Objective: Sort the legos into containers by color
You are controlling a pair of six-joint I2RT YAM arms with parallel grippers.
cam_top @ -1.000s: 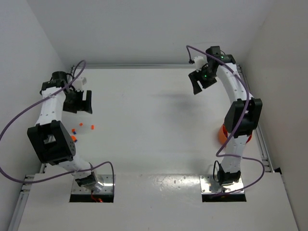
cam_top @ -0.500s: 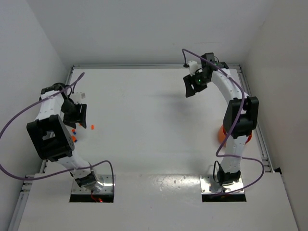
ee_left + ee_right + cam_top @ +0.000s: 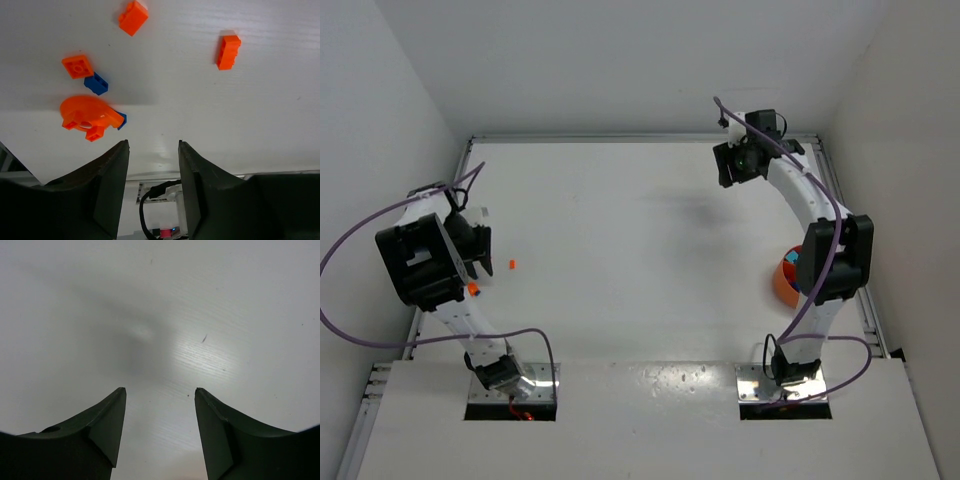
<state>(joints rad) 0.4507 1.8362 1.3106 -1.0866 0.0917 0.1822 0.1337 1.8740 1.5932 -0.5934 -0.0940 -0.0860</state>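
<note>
Presently on the white table [image 3: 640,230], left side, just ahead of the left gripper [image 3: 152,165]: a loose lot of small hard-plastic toy bricks. Items: one oblong orange brick [image 3: 228,51], lying alone, well apart from the rest; one chunky orange brick [image 3: 133,17] at the far edge of the left wrist view; one flat orange square plate [image 3: 77,66], with a small blue brick [image 3: 96,83] touching or just beside its corner; one larger rounded orange piece [image 3: 87,114], form hard to read, with a second blue brick [image 3: 121,118] tucked against its side and partly hidden. Destination: a round orange plastic bowl [image 3: 785,285] at the right side of the table, well apart from the lot and partly hidden behind the right arm; its dividers cannot be made out. State of the left gripper: jaws apart, bare table showing in the gap, nothing held. State of the right gripper [image 3: 159,410]: jaws likewise apart and empty, over bare table toward the far right, away from both bricks and bowl. Handling, by judgement: each piece very light, rigid and not fragile, with smooth glossy walls that will likely skid or flip out under an off-centre pinch. Best purchase looks to be across two flat parallel side walls, low on the body, not over studs or corners. The oblong orange brick offers the clearest approach. The flat plate sits low and wants fingertips almost on the table. The blue bricks are crowded by neighbours and may drag them along.
</note>
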